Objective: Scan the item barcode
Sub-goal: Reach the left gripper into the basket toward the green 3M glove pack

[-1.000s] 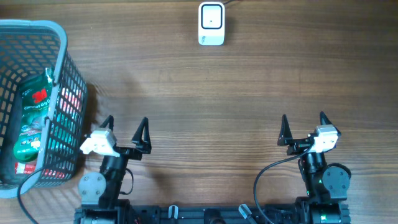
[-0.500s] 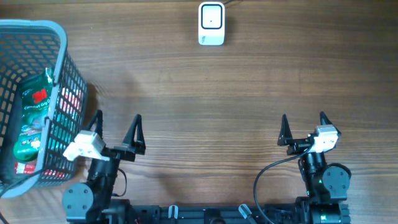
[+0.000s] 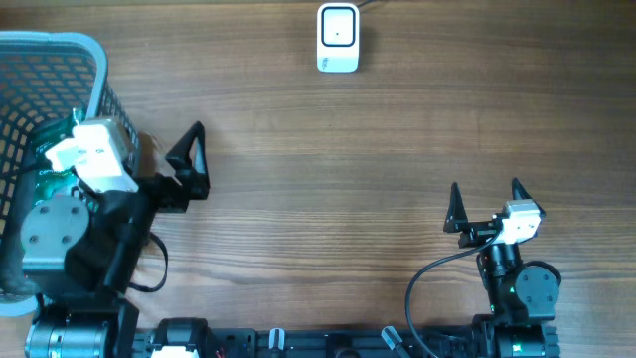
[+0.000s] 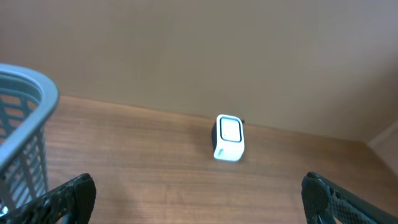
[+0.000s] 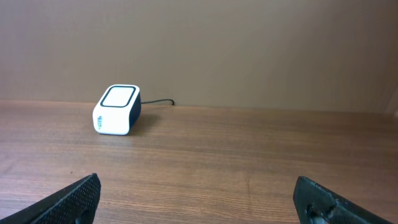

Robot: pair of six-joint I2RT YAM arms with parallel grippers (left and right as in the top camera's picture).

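Currently I see left gripper released, empty, hanging beside basket wall. Item, green pack, lies in basket just left of it, partly hidden under my left arm. Scanner sits on surface well ahead, to right. Right gripper released too, empty; scanner far ahead-left of it.

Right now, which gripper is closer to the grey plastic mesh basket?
Left. The left gripper hangs at the right wall of the grey mesh basket, its arm over it; the right gripper is far off across the brown wooden table.
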